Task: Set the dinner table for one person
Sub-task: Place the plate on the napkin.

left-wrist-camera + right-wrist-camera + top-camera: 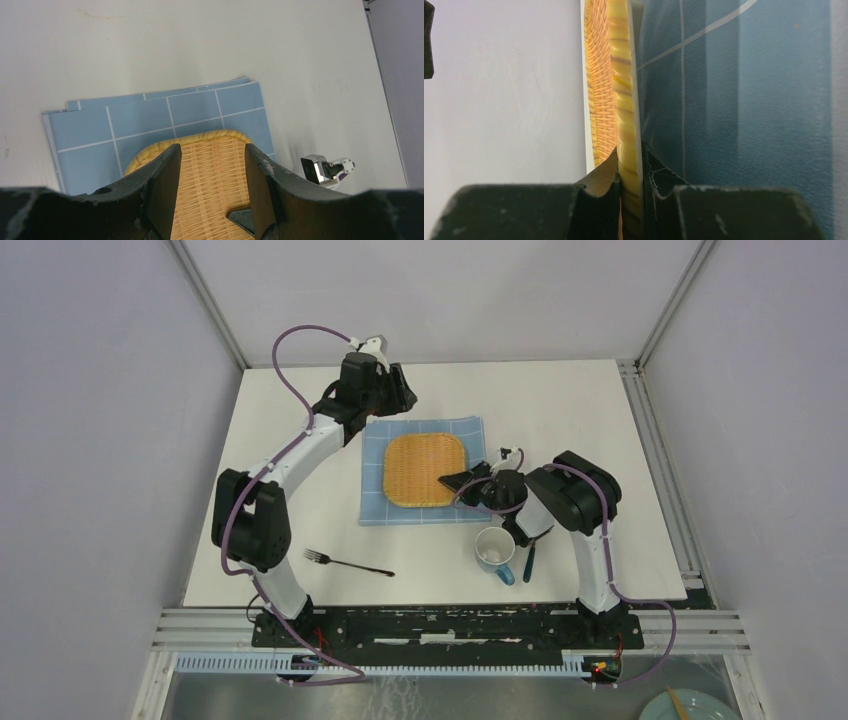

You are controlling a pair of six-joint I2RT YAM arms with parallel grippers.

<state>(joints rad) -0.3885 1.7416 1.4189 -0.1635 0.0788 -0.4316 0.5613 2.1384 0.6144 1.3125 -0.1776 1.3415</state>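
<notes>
The right pincer (pixel 630 167) is closed on the rim of the plate (pixel 425 468), at the plate's right edge. One finger lies over the woven top and one under the rim, and the rim hides the pads. Whether the plate is lifted off the cloth (pixel 470 432) I cannot tell. The left pincer (pixel 212 148) stands open with nothing between its fingers, off the plate's far left corner; from above, its fingers show beyond its wrist. The cloth lies under the plate, on the tabletop (pixel 570 410), which spreads on all sides of the plate. Nearer than the plate lie a fork (pixel 348 563), to the left, and a mug (pixel 493 550), to the right. A blue-handled thing (pixel 528 562) just beside the mug is half hidden by the right arm (pixel 580 500).
</notes>
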